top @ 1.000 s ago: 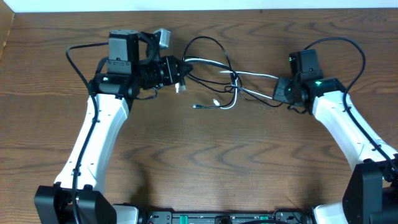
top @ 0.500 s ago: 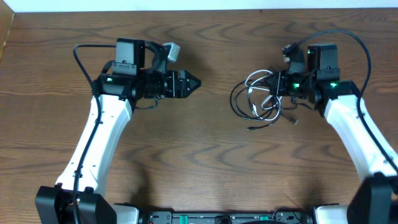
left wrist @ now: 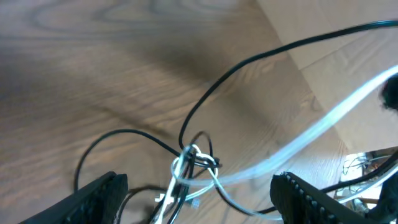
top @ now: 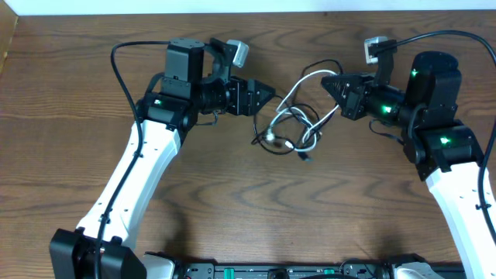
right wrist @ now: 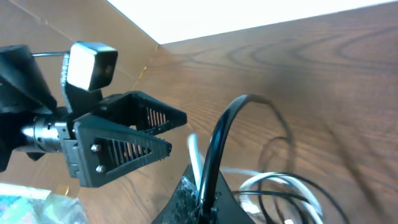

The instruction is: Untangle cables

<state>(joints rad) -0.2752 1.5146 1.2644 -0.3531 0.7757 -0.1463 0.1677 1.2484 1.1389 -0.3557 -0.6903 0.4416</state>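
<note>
A black cable (top: 318,67) and a white cable (top: 310,139) hang knotted together in a small tangle (top: 288,128) above the wooden table, between the two arms. My right gripper (top: 327,80) is shut on both cords, which run side by side out of its tip (right wrist: 205,193). A black loop arches up from the tip. My left gripper (top: 267,93) is open just left of the tangle and holds nothing. In the left wrist view its fingers (left wrist: 102,193) stand wide apart on either side of the knot (left wrist: 196,158), without touching it.
The table's far edge (top: 310,9) runs close behind both grippers. A cardboard edge (top: 8,39) shows at the far left. Thick black arm wires (top: 116,58) loop above each arm. The left gripper (right wrist: 177,132) faces the right wrist camera at close range.
My left gripper let go of the cables and opened wide. The right gripper pulled the bundle rightward, then both arms moved in toward the centre, and the tangle now hangs between them.
</note>
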